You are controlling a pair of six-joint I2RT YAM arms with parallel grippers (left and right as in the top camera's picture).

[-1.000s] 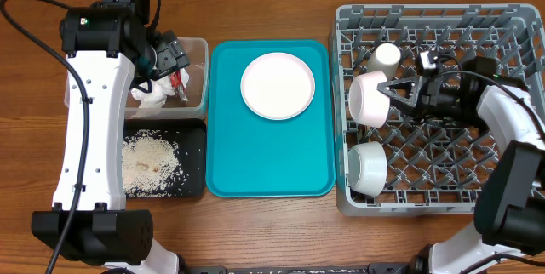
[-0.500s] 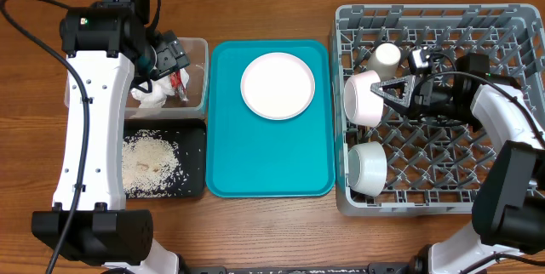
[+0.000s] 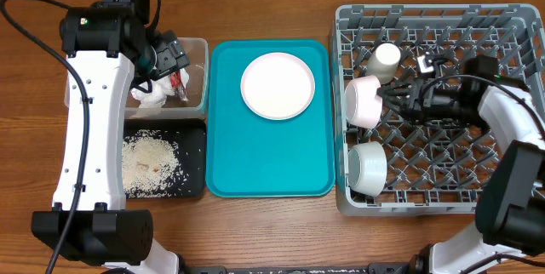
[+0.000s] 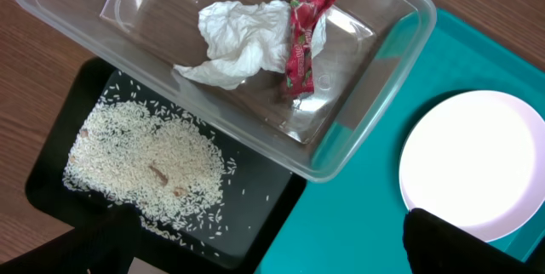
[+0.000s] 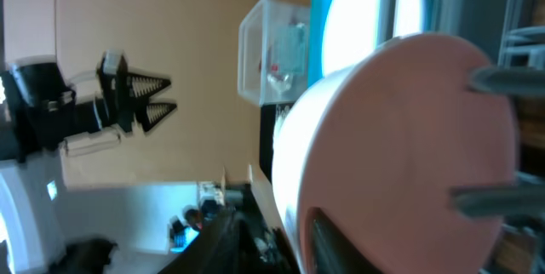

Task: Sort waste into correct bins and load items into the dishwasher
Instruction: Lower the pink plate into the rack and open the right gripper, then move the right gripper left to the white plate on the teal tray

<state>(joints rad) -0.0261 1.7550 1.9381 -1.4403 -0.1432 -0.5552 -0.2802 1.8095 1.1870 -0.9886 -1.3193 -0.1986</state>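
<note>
My right gripper (image 3: 393, 95) is partly open around the rim of a white bowl (image 3: 362, 101), which lies on its side in the grey dish rack (image 3: 434, 8). In the right wrist view the bowl (image 5: 409, 138) takes up the middle and right of the frame, with one finger of the gripper (image 5: 277, 227) inside it and one outside. A small white cup (image 3: 387, 57) and a second bowl (image 3: 366, 165) also sit in the rack. The round plate (image 3: 278, 85) (image 4: 473, 159) lies on the teal tray (image 3: 226, 163). My left gripper (image 3: 169, 57) (image 4: 264, 253) is open and empty above the clear tub (image 3: 201, 48). No chopsticks show.
The clear tub (image 4: 153, 10) holds the crumpled napkin (image 4: 234, 40) and the red wrapper (image 4: 301, 44). The black tray (image 3: 192, 151) (image 4: 255, 197) below it holds the rice (image 3: 149, 163) (image 4: 145, 159). The teal tray (image 4: 358, 214) lies between the bins and the rack.
My right gripper's fingers were closed at the bowl's rim and have partly opened. The bowl shifted slightly. The left arm has not moved.
</note>
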